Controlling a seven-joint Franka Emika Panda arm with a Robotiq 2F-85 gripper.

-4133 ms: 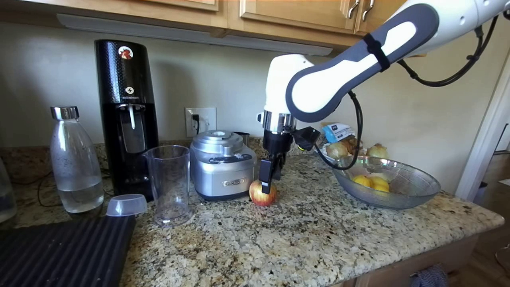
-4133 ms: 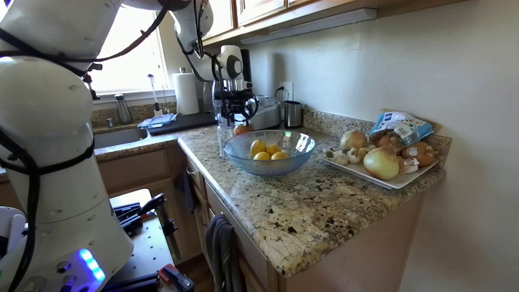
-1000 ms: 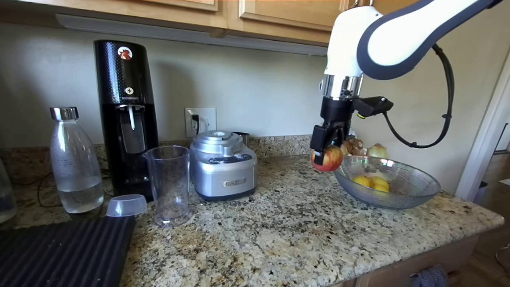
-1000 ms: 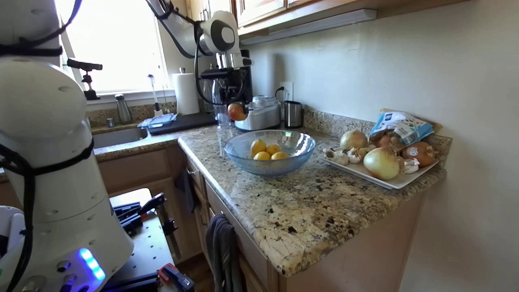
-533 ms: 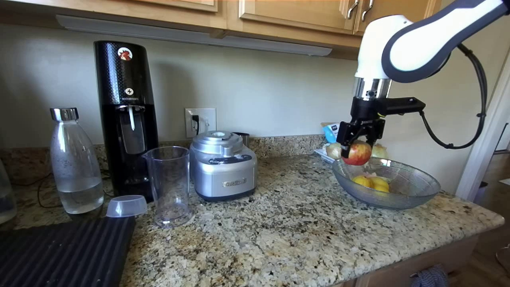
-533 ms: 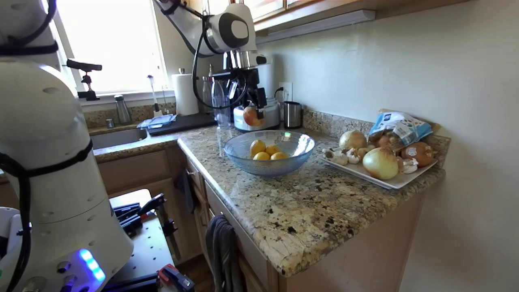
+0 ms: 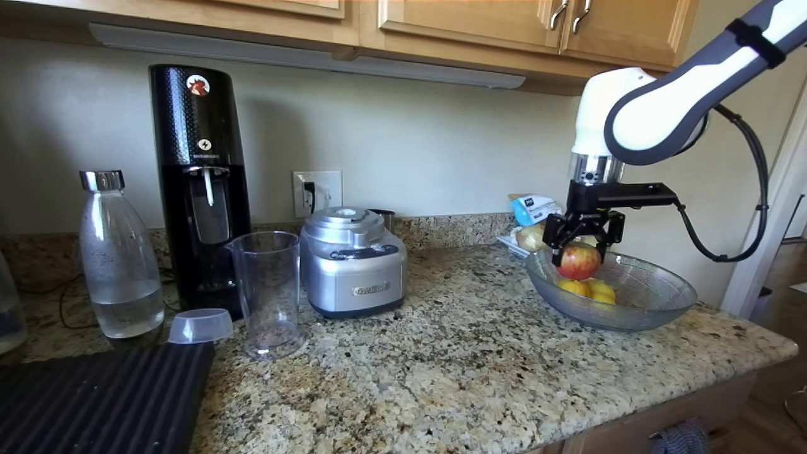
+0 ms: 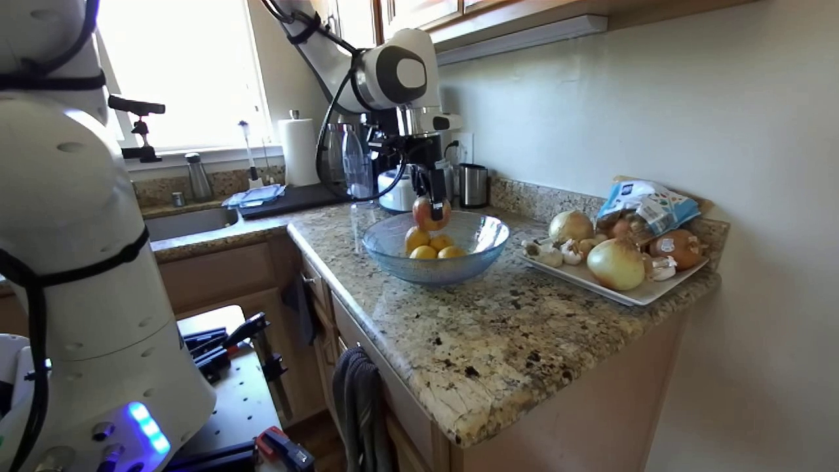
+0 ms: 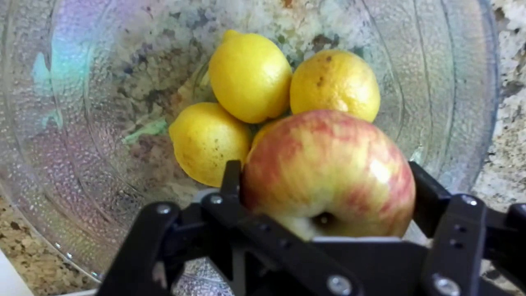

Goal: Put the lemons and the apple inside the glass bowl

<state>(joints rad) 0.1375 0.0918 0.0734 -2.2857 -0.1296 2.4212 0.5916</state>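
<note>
My gripper (image 7: 580, 257) is shut on the red apple (image 7: 579, 265) and holds it just above the lemons (image 7: 603, 292), over the left part of the glass bowl (image 7: 656, 309). In the wrist view the fingers touch the apple (image 9: 328, 176) on both sides. Several yellow lemons (image 9: 250, 78) lie together in the bottom of the bowl (image 9: 431, 82); one is mostly hidden behind the apple. In an exterior view the apple (image 8: 422, 211) hangs over the far side of the bowl (image 8: 452, 272), close above the lemons (image 8: 452, 252).
A white tray (image 8: 632, 302) of onions and garlic stands beside the bowl near the wall. A silver food processor (image 7: 356, 271), a clear cup (image 7: 268, 296), a black soda machine (image 7: 198, 189) and a glass bottle (image 7: 120, 265) stand along the counter.
The gripper has closed on the apple, lifted it off the counter by the food processor and carried it over the bowl. In the last half second it has come lower.
</note>
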